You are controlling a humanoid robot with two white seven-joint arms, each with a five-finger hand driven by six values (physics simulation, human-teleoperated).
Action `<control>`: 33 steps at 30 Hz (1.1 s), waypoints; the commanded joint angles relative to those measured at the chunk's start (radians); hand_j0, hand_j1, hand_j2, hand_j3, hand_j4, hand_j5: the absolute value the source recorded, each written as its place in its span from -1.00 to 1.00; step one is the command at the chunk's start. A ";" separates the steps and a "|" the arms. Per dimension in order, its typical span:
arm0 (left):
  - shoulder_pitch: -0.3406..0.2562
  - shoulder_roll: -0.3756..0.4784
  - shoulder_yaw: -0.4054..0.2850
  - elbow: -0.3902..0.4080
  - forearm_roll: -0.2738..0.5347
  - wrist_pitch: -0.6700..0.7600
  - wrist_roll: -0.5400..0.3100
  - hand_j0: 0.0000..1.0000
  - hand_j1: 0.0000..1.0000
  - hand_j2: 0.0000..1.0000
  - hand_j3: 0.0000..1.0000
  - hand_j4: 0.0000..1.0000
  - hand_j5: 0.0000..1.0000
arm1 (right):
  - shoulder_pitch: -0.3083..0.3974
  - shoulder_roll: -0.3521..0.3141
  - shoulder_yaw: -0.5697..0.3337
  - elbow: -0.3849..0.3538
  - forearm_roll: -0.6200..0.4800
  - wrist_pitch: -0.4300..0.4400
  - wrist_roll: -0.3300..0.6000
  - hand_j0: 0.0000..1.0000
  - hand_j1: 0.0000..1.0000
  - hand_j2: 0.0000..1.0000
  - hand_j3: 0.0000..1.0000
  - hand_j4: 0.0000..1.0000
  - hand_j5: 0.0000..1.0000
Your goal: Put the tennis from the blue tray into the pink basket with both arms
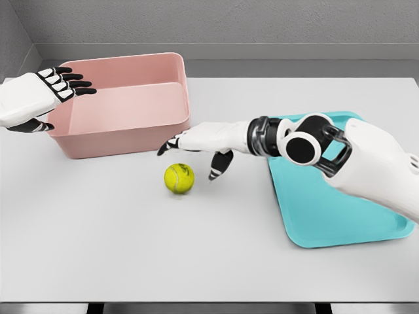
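Note:
A yellow-green tennis ball [179,178] lies on the white table between the pink basket [167,127] and the blue tray [327,216]. My right hand [193,152] reaches in from the right, just above and right of the ball, its fingers spread and holding nothing. The thumb hangs down beside the ball without touching it. My left hand [55,91] hovers over the basket's left rim, open, fingers stretched toward the right. Nothing lies in the basket.
The tray sits at the right, partly covered by my right forearm [308,144]. The table's front edge runs along the bottom, and a grey wall stands behind the table.

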 commanded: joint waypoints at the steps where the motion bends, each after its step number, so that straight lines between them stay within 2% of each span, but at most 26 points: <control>1: 0.000 0.017 -0.001 -0.014 0.010 0.000 0.000 1.00 1.00 1.00 1.00 1.00 1.00 | 0.000 -0.045 -0.045 -0.007 -0.001 -0.026 0.000 1.00 1.00 1.00 1.00 1.00 1.00; 3: 0.009 0.023 -0.003 -0.049 0.010 0.000 0.000 1.00 1.00 1.00 1.00 1.00 1.00 | 0.006 -0.107 -0.114 -0.009 -0.003 -0.083 0.000 1.00 1.00 1.00 1.00 1.00 1.00; 6: 0.086 0.034 -0.001 -0.176 0.009 0.000 -0.001 1.00 1.00 1.00 1.00 1.00 1.00 | 0.021 -0.229 -0.174 -0.007 -0.003 -0.129 0.000 1.00 1.00 1.00 1.00 1.00 1.00; 9: 0.137 0.012 -0.003 -0.230 0.012 0.000 0.000 1.00 1.00 1.00 1.00 1.00 1.00 | 0.097 -0.333 -0.301 -0.007 -0.003 -0.177 0.000 1.00 1.00 1.00 1.00 1.00 1.00; 13: 0.153 -0.037 -0.015 -0.261 0.009 0.000 -0.001 1.00 1.00 1.00 1.00 1.00 1.00 | 0.247 -0.492 -0.510 -0.002 -0.003 -0.255 0.000 1.00 1.00 1.00 1.00 1.00 1.00; 14: 0.149 -0.058 -0.047 -0.264 0.006 0.000 -0.001 1.00 1.00 1.00 1.00 1.00 1.00 | 0.275 -0.515 -0.551 0.001 -0.004 -0.281 0.000 1.00 1.00 1.00 1.00 1.00 1.00; 17: 0.147 -0.095 -0.070 -0.265 -0.013 0.000 -0.004 1.00 1.00 1.00 1.00 1.00 1.00 | 0.382 -0.546 -0.686 0.011 -0.011 -0.298 0.000 1.00 1.00 1.00 1.00 1.00 1.00; 18: 0.144 -0.114 -0.073 -0.265 -0.022 0.000 -0.015 1.00 1.00 1.00 1.00 1.00 1.00 | 0.391 -0.546 -0.721 0.022 -0.011 -0.299 0.000 1.00 1.00 1.00 1.00 1.00 1.00; 22: 0.114 -0.172 -0.092 -0.264 -0.122 0.000 -0.016 1.00 1.00 1.00 1.00 1.00 1.00 | 0.391 -0.545 -0.737 0.014 -0.011 -0.301 0.000 1.00 1.00 1.00 1.00 1.00 1.00; 25: 0.089 -0.236 -0.093 -0.264 -0.272 0.000 -0.016 1.00 1.00 1.00 1.00 1.00 1.00 | 0.393 -0.545 -0.763 0.013 -0.011 -0.299 0.000 1.00 1.00 1.00 1.00 1.00 1.00; 26: 0.077 -0.239 -0.104 -0.264 -0.298 0.000 -0.016 1.00 1.00 1.00 1.00 1.00 1.00 | 0.393 -0.545 -0.763 0.013 -0.009 -0.299 0.000 1.00 1.00 1.00 1.00 1.00 1.00; 30: -0.009 -0.290 -0.170 -0.262 -0.338 0.000 -0.076 1.00 1.00 1.00 1.00 1.00 1.00 | 0.393 -0.539 -0.761 0.013 -0.009 -0.298 0.000 1.00 1.00 1.00 1.00 1.00 1.00; 33: -0.074 -0.315 -0.265 -0.256 -0.435 0.000 -0.101 1.00 1.00 1.00 1.00 1.00 1.00 | 0.405 -0.542 -0.761 0.013 -0.009 -0.298 0.000 1.00 1.00 1.00 1.00 1.00 1.00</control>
